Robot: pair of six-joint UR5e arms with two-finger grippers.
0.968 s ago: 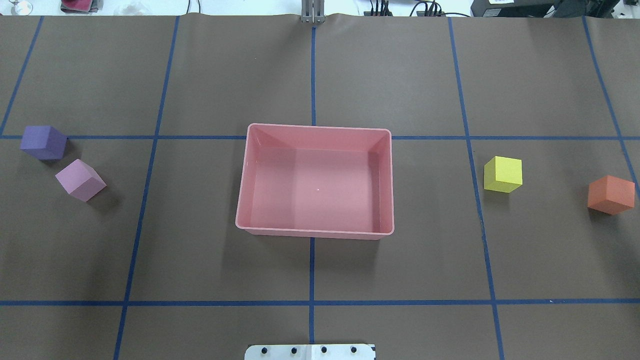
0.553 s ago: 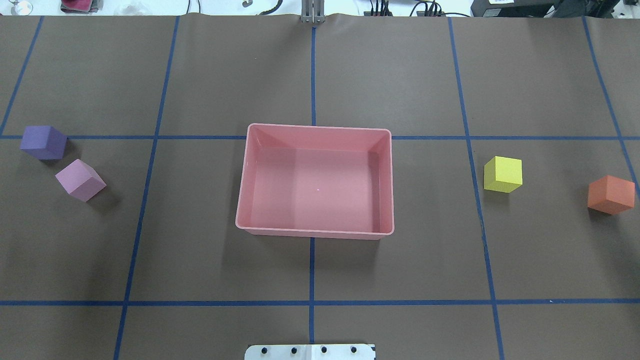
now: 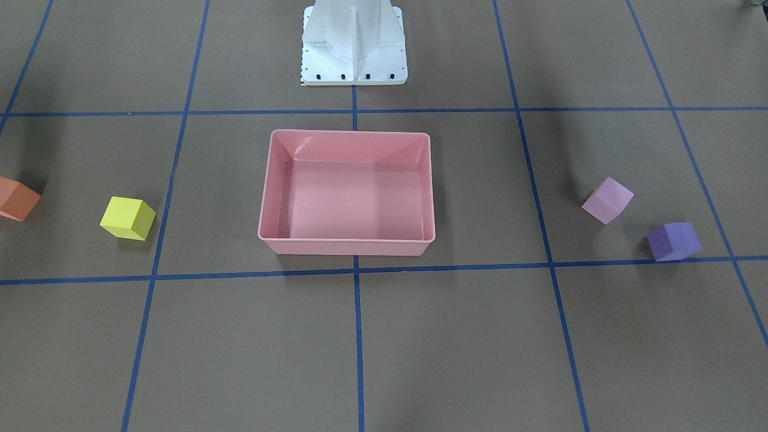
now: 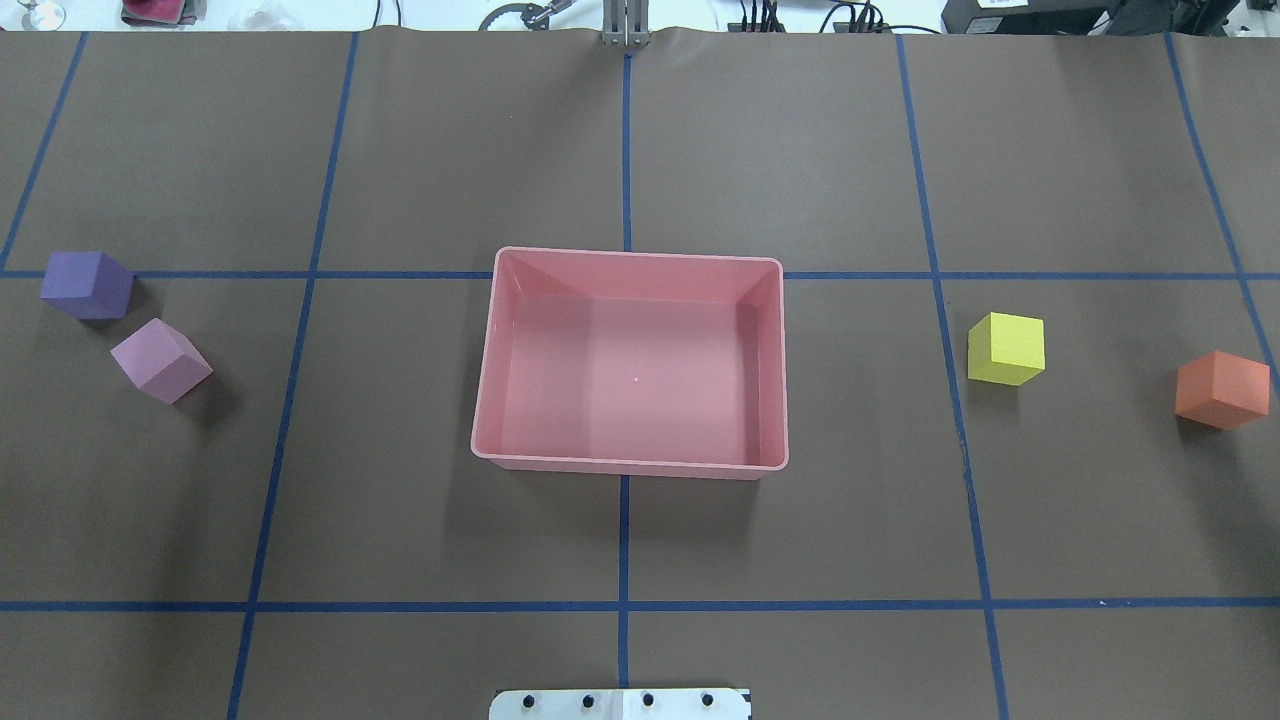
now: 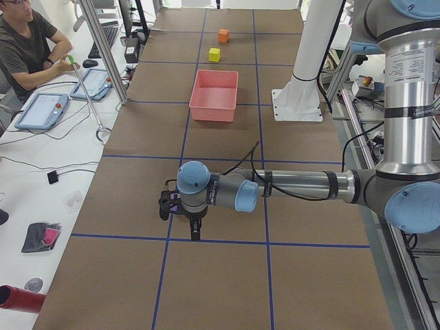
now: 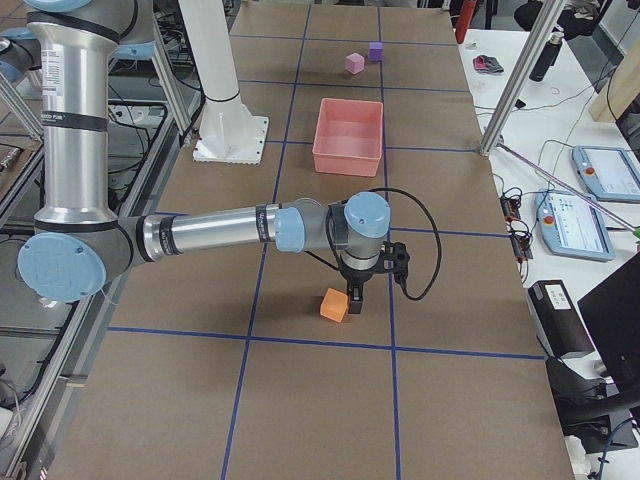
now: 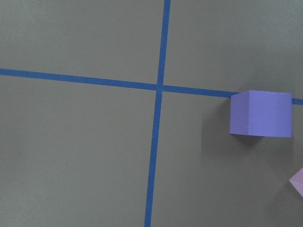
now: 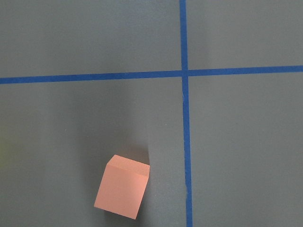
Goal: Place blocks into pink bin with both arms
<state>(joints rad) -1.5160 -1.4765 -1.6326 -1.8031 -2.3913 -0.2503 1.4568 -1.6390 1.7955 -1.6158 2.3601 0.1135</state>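
- Orange block (image 4: 1222, 389) at the table's (image 4: 400, 520) right edge, with the right gripper (image 6: 354, 303) just beside it; I cannot tell how its jaws stand.
- Yellow block (image 4: 1006, 348) between it and the central pink bin (image 4: 630, 463).
- Light pink block (image 4: 160, 360), then purple block (image 4: 87, 285), near the left edge, with the left gripper (image 5: 195, 232) near them; its jaws also cannot be told.

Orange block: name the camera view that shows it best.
The right wrist-mounted view: the orange block appears largest there, whole and unobstructed. Overhead shows it whole but smaller; front-facing crops it at the edge; exterior right shows it near the right claw; exterior left, a speck; left wrist-mounted, not at all.
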